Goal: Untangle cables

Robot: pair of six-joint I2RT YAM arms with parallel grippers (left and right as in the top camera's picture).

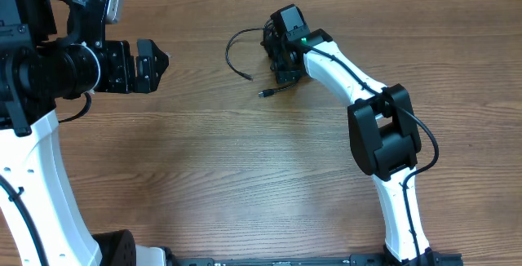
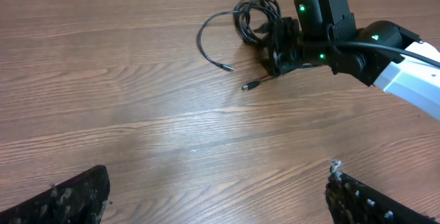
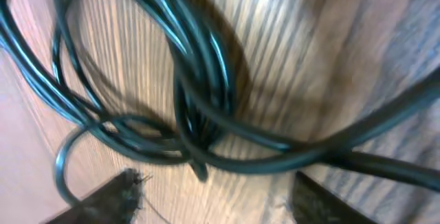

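The cables [image 1: 245, 54] are thin black cords in a small tangled coil at the table's far middle. One loose loop curves out to the left [image 2: 210, 35] and a plug end [image 2: 249, 85] lies in front. My right gripper [image 1: 281, 54] is down right over the coil, with its fingers apart [image 3: 216, 196] just above the wood. The looped cords [image 3: 199, 93] fill its wrist view, blurred, and reach down between the fingertips. My left gripper [image 1: 153, 64] is open and empty at the far left, held above the table. Its two fingertips show low in the left wrist view [image 2: 220, 200].
The wooden table [image 1: 212, 168] spreads in front of the coil. My right arm's white links and black joint [image 1: 383, 131] stretch from the front right toward the coil. My left arm's forearm and wrist are at the left edge.
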